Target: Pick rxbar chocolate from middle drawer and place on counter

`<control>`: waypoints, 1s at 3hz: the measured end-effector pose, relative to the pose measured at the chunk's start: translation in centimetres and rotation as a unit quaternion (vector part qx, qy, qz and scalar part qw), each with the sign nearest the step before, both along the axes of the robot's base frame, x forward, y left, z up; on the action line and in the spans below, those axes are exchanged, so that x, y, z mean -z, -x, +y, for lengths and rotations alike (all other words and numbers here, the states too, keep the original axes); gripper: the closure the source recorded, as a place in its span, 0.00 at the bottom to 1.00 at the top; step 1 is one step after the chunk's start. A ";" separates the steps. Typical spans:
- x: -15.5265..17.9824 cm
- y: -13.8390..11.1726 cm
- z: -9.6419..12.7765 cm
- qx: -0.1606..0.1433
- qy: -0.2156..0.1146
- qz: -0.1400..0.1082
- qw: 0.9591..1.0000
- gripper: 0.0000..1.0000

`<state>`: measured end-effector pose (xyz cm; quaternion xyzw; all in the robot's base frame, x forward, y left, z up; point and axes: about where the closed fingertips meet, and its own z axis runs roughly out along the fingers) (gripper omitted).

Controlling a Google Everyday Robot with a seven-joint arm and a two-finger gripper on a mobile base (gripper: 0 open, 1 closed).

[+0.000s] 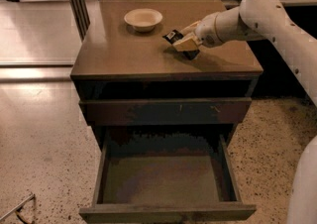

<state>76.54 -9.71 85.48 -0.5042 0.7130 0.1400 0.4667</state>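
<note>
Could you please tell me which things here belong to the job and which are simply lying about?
Part of the job:
rxbar chocolate, by the open pincer over the counter's right side
counter
middle drawer, pulled open

Just lying about:
bowl, at the back of the counter
closed drawer front, above the open one

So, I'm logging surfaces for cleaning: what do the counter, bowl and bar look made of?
The counter: probably varnished wood or laminate, tan with a soft sheen. The bowl: pale and matte, maybe ceramic or plastic. The bar, by the open gripper over the counter's right side: black wrapper with pale print, likely plastic film.
</note>
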 end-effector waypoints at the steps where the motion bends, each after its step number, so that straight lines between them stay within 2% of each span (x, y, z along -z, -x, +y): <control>1: 0.0 0.0 0.0 0.000 0.000 0.000 1.000 0.14; 2: 0.0 0.0 0.0 0.000 0.000 0.000 1.000 0.00; 3: 0.0 0.0 0.0 0.000 0.000 0.000 1.000 0.00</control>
